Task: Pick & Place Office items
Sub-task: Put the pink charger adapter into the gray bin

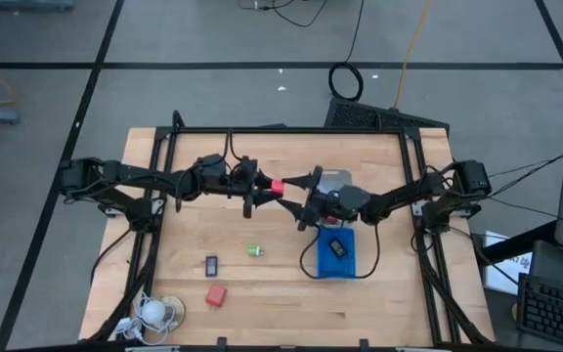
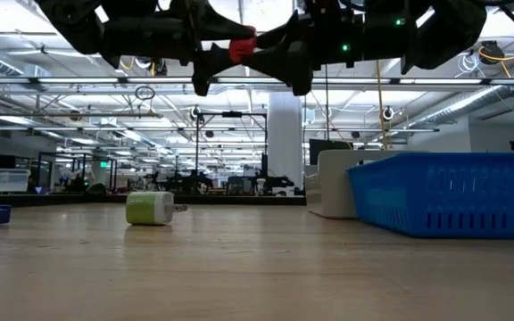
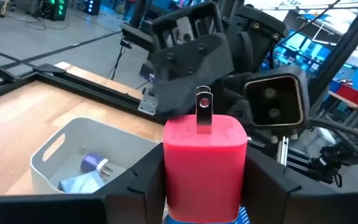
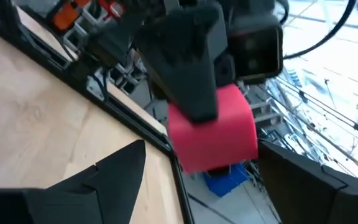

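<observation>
A red block (image 3: 204,155) with a metal prong (image 3: 203,112) on its top end hangs high above the table's middle, and my left gripper (image 1: 265,186) is shut on it. My right gripper (image 1: 303,198) faces it from the right. It is open, with its fingers (image 4: 114,177) spread wide just short of the block (image 4: 219,134), touching nothing that I can see. On the table lie a green bit (image 1: 253,251), a dark blue-and-black piece (image 1: 211,264) and another red block (image 1: 216,295). My left gripper pinches the red block's two opposite side faces (image 3: 171,177) between its two fingers (image 3: 138,183). The fingers reach in level from the table's left. The block is lifted clear of the table, with its pronged end (image 3: 203,112) pointing up.
A grey bin (image 1: 336,179) holding a few small items stands right of centre under the right arm. A blue tray (image 1: 337,256) with a dark piece inside sits nearer the front. A white coiled-cord thing (image 1: 154,311) lies at the near left corner. Bare wood shows at the near middle.
</observation>
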You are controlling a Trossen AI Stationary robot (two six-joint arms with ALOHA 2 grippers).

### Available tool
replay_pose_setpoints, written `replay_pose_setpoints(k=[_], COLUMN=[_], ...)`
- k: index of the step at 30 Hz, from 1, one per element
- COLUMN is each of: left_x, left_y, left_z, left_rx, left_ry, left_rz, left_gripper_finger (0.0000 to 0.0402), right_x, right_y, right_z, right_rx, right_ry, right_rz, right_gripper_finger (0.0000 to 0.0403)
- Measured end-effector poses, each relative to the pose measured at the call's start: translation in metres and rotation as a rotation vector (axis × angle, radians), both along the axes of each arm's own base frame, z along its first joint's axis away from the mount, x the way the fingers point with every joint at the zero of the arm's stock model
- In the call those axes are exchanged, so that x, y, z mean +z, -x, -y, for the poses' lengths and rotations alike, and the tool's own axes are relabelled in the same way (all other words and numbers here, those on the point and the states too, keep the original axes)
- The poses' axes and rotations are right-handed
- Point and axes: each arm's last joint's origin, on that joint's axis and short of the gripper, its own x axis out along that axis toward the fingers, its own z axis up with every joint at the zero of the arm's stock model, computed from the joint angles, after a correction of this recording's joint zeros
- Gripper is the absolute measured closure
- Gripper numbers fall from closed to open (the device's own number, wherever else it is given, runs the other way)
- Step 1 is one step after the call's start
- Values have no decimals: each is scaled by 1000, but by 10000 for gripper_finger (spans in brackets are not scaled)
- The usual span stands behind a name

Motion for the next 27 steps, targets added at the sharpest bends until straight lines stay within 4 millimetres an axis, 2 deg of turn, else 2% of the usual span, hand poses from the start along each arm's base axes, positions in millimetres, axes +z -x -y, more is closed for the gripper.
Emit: replay_pose_setpoints(k=[4,9,14,21,27], left_x=[0,0,0,0,0], left_y=[0,0,0,-1,0], left_z=[0,0,2,6,6], left_rx=[5,7,-15,-26,-41], left_ry=[-2,-2,1,1,2], left_rz=[-5,-2,-5,-3,0], left_gripper_finger=[220,250,250,211,244], right_x=[5,4,2,2,2], right_y=[1,1,1,1,1], right_z=[-6,-9,-9,-9,-9], right_rx=[17,27,26,28,29], right_ry=[1,4,6,6,6], right_rz=[47,45,24,23,23], right_gripper_finger=[123,132,133,133,158])
